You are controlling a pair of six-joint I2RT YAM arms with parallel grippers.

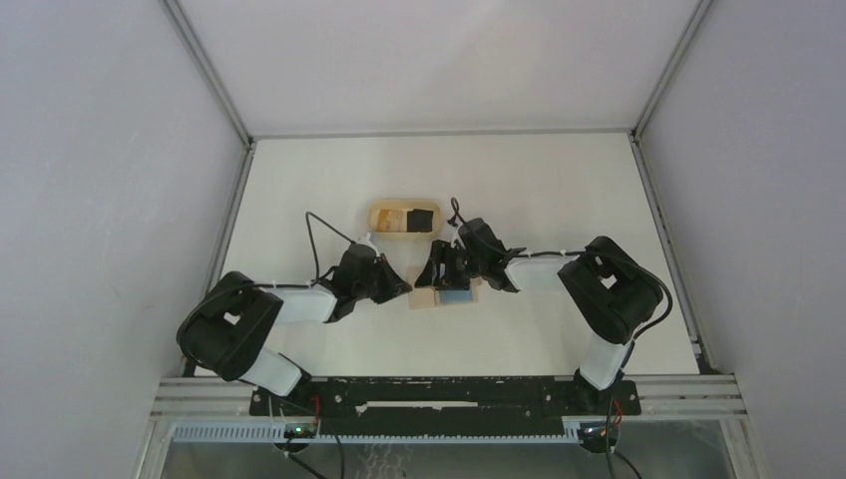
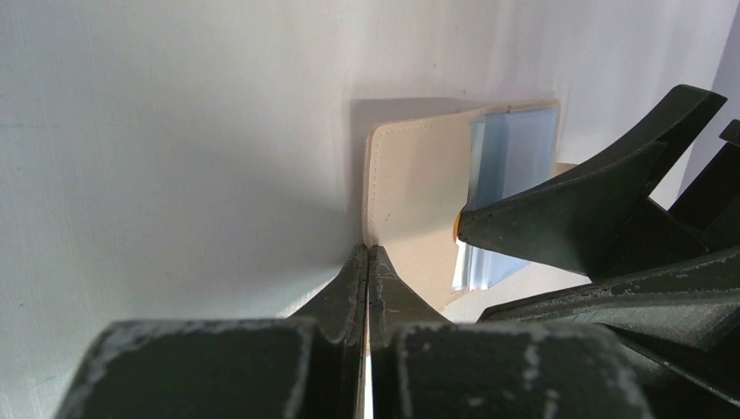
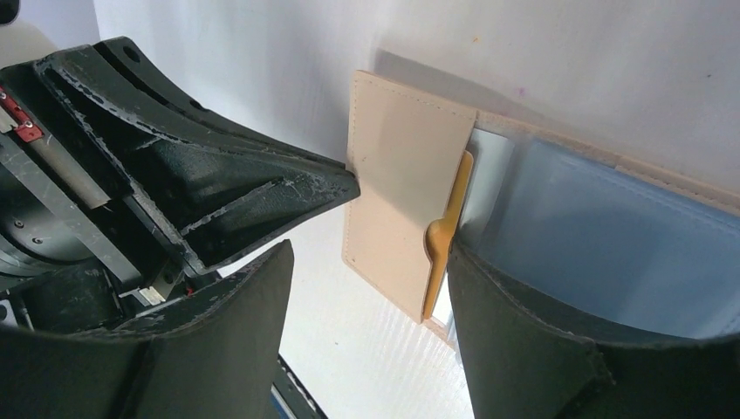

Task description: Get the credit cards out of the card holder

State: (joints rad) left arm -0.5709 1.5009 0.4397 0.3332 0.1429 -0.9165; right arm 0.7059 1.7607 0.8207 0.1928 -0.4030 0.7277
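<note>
Tan card holder [image 3: 406, 192] lies open on tabletop [image 1: 559, 190] | left end effector [image 2: 368, 257] closed, tips at its edge — likely pinning | right end effector [image 3: 366, 262] apart, astride yellow card [image 3: 445, 231] | next: pinch card — slide out

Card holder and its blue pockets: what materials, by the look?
Card holder: probably leather or faux leather, matte beige, with a stitched seam along the edge. Blue pockets: seemingly thin translucent plastic film, glossy, with light reflecting off it.
</note>
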